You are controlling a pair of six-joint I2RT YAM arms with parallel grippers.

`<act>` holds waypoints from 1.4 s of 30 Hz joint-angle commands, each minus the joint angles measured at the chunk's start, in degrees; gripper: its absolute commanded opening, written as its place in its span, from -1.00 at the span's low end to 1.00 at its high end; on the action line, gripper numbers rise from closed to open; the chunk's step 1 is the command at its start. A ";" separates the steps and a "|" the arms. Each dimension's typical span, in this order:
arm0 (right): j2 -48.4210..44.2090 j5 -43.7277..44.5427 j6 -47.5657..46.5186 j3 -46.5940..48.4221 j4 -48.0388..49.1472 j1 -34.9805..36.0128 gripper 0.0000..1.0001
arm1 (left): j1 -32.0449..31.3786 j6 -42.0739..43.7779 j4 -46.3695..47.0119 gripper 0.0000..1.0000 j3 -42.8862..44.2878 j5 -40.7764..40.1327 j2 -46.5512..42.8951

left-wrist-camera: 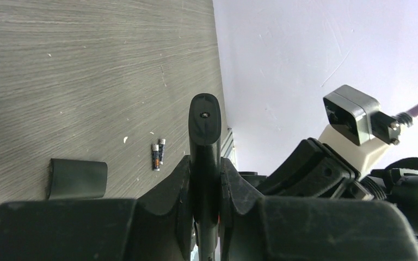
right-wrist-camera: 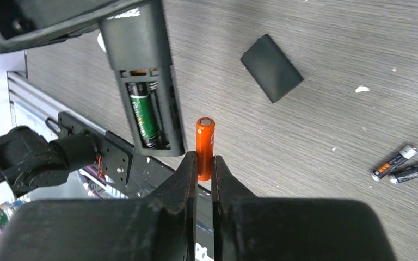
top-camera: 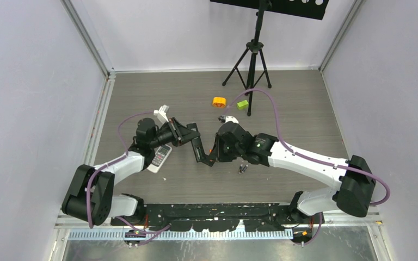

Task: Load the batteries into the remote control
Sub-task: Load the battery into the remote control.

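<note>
Right pincer, low in the centre of its wrist view, is clamped on the orange battery, which stands just beside the black remote. The remote's open bay at upper left holds a green battery. Two dark batteries lie at right, and the loose cover lies near the top. Left pincer is clamped on the remote.

Lab test cell I operate remotely: plain white walls, aluminium frame post, tripod.

Overhead, two wrist close-ups; shared batteries
</note>
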 commanded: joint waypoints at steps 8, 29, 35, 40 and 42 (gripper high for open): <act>-0.74 -2.36 -3.42 5.25 2.81 2.18 -0.84 | -0.21 -0.24 0.81 -1.00 0.72 2.95 0.80; 3.62 -2.76 -5.30 7.62 2.55 2.44 -0.64 | -0.30 -0.08 0.83 -1.00 1.67 2.91 0.66; 4.16 -2.56 -5.29 7.38 3.00 2.61 -0.55 | -0.30 -0.23 0.86 -1.00 1.79 2.89 0.51; 4.11 -2.90 -5.80 7.29 3.36 2.79 -0.53 | -0.30 -0.24 0.86 -1.00 1.76 2.73 0.78; 4.08 -2.92 -5.89 7.21 3.61 2.84 -0.50 | -0.30 -0.25 0.86 -1.00 1.78 2.71 0.84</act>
